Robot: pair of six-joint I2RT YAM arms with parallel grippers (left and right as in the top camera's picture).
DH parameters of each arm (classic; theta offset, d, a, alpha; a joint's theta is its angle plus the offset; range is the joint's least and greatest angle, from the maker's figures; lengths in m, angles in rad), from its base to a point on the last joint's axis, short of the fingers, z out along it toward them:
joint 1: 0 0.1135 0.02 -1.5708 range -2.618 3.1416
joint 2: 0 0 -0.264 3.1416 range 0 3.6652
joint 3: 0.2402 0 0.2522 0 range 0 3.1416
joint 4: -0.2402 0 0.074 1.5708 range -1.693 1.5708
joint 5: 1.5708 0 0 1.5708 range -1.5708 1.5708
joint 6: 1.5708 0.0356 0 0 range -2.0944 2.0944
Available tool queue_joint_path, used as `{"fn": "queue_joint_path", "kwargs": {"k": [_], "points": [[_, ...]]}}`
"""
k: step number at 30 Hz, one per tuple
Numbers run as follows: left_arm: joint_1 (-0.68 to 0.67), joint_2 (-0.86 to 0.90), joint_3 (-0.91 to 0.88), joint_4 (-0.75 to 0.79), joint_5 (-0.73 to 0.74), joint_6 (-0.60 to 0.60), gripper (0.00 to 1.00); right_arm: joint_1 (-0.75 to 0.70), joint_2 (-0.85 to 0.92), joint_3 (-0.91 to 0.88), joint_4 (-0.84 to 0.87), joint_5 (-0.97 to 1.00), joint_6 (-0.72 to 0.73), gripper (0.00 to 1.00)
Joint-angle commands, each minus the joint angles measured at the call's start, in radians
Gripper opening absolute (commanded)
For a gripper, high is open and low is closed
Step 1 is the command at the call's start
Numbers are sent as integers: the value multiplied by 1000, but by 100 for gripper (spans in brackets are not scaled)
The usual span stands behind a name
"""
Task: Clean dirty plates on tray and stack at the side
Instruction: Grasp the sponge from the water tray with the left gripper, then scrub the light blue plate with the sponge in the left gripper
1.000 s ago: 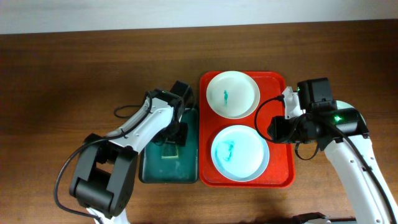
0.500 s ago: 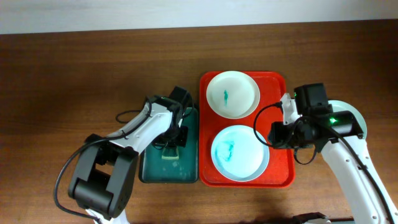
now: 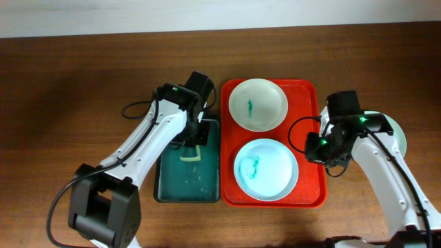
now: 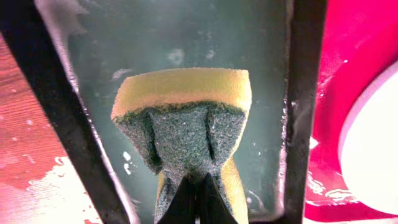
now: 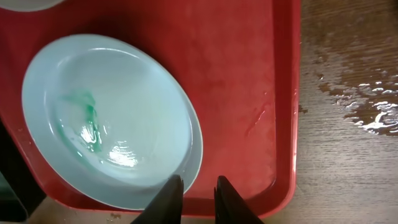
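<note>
Pinching a yellow-and-green sponge (image 4: 186,99), left gripper (image 4: 198,193) clamped shut above the teal basin (image 3: 186,189), right gripper (image 5: 198,194) narrowly apart and empty beside the near plate (image 5: 112,118), far plate (image 3: 258,103) alongside, both teal-smeared on the red tray (image 5: 249,93)

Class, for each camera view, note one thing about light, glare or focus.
Overhead: soft, even light across the table. Left wrist: the sponge is sharp, while the neighbouring plate washes out to white. Right wrist: glare glints on the smeared plate and on the wet patches beside the tray.
</note>
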Motion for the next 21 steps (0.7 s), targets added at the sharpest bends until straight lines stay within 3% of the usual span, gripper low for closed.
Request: {"fn": "queue_joint_path", "kwargs": {"k": [1,5,16,21], "points": [[1,-17,-7,2,6,16,0,-3,9,-15,6,-14,-17,20],[-39,-17,-7,52,121,16,0,-3,71,-35,50,-14,-45,21],[-182,-17,-7,211,236,10,0,-2,373,-56,189,-99,-165,21],[-239,1,-7,293,246,-20,0,-1,400,-56,188,-142,-172,14]]}}
